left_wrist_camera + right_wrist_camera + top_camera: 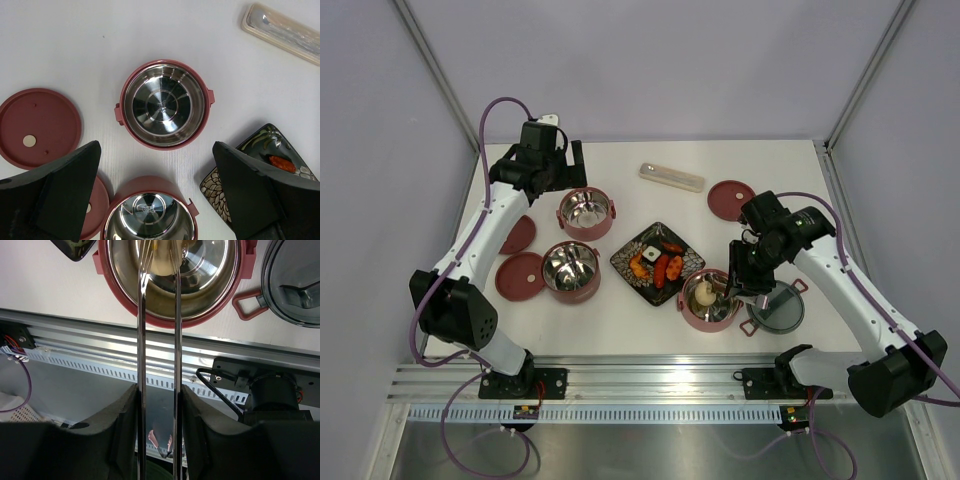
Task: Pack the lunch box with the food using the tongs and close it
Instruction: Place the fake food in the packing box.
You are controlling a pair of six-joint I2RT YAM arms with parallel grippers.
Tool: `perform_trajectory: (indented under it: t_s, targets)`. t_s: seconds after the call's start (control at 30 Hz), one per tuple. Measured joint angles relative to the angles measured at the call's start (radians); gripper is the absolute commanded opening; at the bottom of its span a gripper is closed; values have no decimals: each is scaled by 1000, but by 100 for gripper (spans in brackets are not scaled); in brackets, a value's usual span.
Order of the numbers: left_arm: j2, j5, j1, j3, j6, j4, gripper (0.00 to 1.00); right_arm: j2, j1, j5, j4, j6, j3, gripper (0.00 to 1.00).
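My right gripper (734,281) (159,390) is partly open around the tongs (141,340), one silvery arm against each finger. The tong tips reach into the lunch box bowl (686,311) (116,294) on either side of the beige ball (703,293) (162,265), which lies in it. Orange and red food (665,266) lies on the black plate (632,272). Two empty bowls (585,211) (570,270) stand at the left. My left gripper (563,160) (156,150) hangs open above them (165,104) (148,215), holding nothing.
Dark-red disc lids (519,276) (517,234) (731,199) lie flat on the table. The grey handled top lid (777,308) (295,285) sits right of the ball's bowl. A translucent oblong case (671,177) (282,30) lies at the back. The metal rail (100,335) runs along the near edge.
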Motion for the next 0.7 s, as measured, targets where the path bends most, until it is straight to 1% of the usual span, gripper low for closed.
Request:
perform_trajectory:
  t_s: [0.5,0.6,0.7]
  targets:
    - [0,0,0,0,0,0,99,11,0,4,-1,0,7,45]
    - [0,0,0,0,0,0,99,21,0,7,-9,0,47,44]
    - [0,0,0,0,0,0,99,36,0,6,-14,-1,126,44]
